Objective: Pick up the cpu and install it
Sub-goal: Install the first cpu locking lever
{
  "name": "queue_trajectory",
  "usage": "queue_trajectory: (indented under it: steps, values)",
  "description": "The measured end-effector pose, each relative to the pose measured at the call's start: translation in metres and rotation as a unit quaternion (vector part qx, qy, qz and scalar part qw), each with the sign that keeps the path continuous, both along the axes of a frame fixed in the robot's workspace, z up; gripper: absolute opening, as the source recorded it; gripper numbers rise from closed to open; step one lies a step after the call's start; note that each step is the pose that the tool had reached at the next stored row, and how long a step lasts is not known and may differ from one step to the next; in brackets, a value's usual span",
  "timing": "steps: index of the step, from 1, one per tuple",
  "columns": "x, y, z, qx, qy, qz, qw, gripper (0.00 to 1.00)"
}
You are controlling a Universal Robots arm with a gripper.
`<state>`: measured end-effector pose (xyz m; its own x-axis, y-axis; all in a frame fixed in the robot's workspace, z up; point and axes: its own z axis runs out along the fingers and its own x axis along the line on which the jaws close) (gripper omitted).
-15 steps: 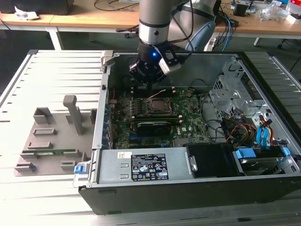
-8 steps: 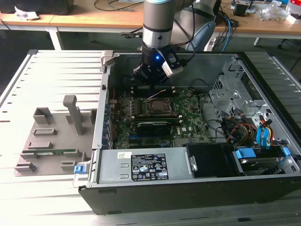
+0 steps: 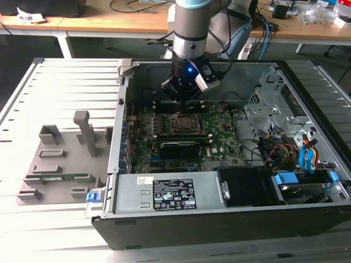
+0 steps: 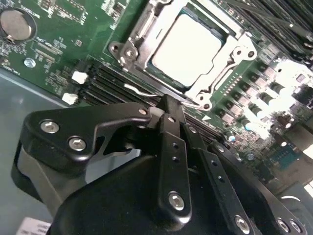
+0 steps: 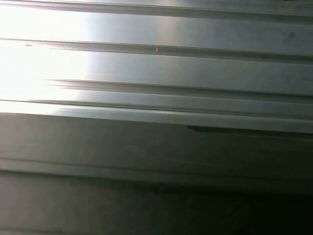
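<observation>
The cpu (image 4: 188,44), a small square chip with a pale silver top, lies flat inside the metal-framed socket (image 4: 139,27) on the green motherboard (image 4: 63,44). In the exterior view the socket (image 3: 184,124) sits mid-board inside the open computer case (image 3: 230,222). My gripper (image 3: 178,99) hangs just behind the socket, low over the board. In the second wrist view the black gripper (image 4: 171,105) has its fingers pressed together with nothing between them, tips just off the socket's edge and apart from the chip.
A grey fixture (image 3: 60,164) with a thin green memory stick (image 3: 71,176) lies on the ribbed metal table at the exterior view's left. Inside the case are a power supply (image 3: 170,194), a drive cage (image 3: 269,104) and loose cables (image 3: 285,150). The first wrist view faces ribbed grey metal (image 5: 156,68).
</observation>
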<state>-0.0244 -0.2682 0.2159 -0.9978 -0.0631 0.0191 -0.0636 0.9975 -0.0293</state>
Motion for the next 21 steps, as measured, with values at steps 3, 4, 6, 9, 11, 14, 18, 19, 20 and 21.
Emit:
queue_trajectory:
  steps: [3, 4, 6, 9, 11, 14, 18, 19, 20, 21]
  values:
    - [0.0082, 0.0, -0.0031, -0.0012, 0.0004, 0.0, 1.0, 0.11]
    - [0.0096, 0.0, -0.0037, -0.0015, 0.0004, 0.0, 1.0, 0.11]
    - [0.0145, 0.0, -0.0061, -0.0036, 0.0005, 0.0, 1.0, 0.11]
    - [0.0189, 0.0, -0.0093, -0.0059, 0.0006, 0.0, 1.0, 0.11]
    - [0.0207, 0.0001, -0.0106, -0.0075, 0.0006, 0.0, 1.0, 0.11]
    - [0.0227, 0.0, -0.0138, -0.0093, 0.0006, 0.0, 1.0, 0.11]
    - [0.0229, 0.0024, -0.0147, -0.01, 0.0009, 0.001, 0.9999, 0.11]
    - [0.023, 0.0039, -0.0149, -0.0097, 0.001, 0.002, 1.0, 0.11]
    - [0.0232, 0.0041, -0.0145, -0.0094, 0.0006, 0.002, 1.0, 0.11]
    - [0.0232, 0.004, -0.0142, -0.009, 0.0004, 0.002, 1.0, 0.11]
